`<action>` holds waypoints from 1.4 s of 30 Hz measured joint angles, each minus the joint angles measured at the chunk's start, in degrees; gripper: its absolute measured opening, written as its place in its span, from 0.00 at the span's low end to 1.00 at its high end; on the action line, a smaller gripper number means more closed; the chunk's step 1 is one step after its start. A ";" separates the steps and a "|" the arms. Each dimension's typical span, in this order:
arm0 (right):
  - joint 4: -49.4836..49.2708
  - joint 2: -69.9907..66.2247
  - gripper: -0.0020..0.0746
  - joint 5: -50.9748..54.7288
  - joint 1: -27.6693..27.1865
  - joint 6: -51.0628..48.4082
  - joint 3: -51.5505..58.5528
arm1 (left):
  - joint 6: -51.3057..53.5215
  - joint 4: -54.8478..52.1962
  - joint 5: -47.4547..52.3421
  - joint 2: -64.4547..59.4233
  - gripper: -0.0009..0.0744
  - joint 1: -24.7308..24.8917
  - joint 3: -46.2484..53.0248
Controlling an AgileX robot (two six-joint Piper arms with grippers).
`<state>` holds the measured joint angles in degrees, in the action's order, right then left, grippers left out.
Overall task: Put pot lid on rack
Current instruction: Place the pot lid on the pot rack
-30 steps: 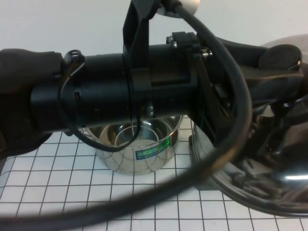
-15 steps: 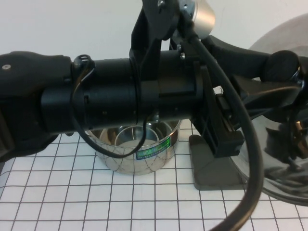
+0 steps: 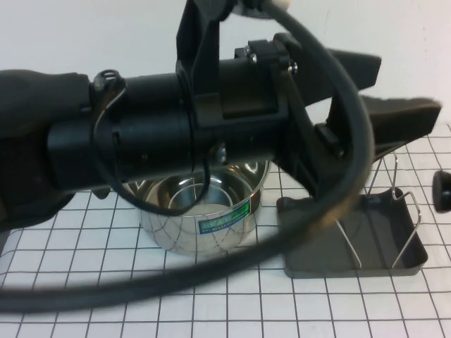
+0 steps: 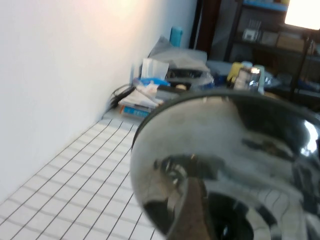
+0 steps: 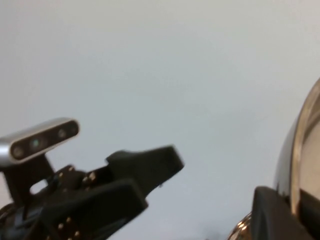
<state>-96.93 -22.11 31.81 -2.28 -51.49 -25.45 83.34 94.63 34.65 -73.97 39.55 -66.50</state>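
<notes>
The pot lid [image 4: 225, 150] fills the left wrist view as a shiny dome held up in the air. In the high view only its black knob [image 3: 442, 190] shows, at the right edge above the rack's right side. My right gripper [image 5: 294, 210] is shut on the lid's rim [image 5: 300, 160]; it is out of the high view. My left gripper [image 3: 384, 91] is open and empty above the rack, left of the lid; it also shows in the right wrist view [image 5: 159, 176]. The rack [image 3: 352, 243], wire loops in a dark grey tray, stands empty right of the pot.
The deep steel pot [image 3: 201, 211] stands on the gridded table left of the rack. My left arm [image 3: 162, 134] spans the high view above the pot. A cluttered shelf [image 4: 165, 75] lies along the wall beyond the table.
The lid has moved right, almost out of the high view, uncovering the rack. My left gripper's fingers now stand apart and clear of the lid.
</notes>
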 joint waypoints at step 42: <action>0.05 -52.16 0.06 -3.83 19.18 -15.94 -26.78 | -81.06 -91.01 -1.35 49.39 0.01 0.00 36.02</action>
<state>-96.88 -74.27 27.98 16.90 -67.43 -52.23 2.28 3.63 33.30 -24.59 39.55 -30.47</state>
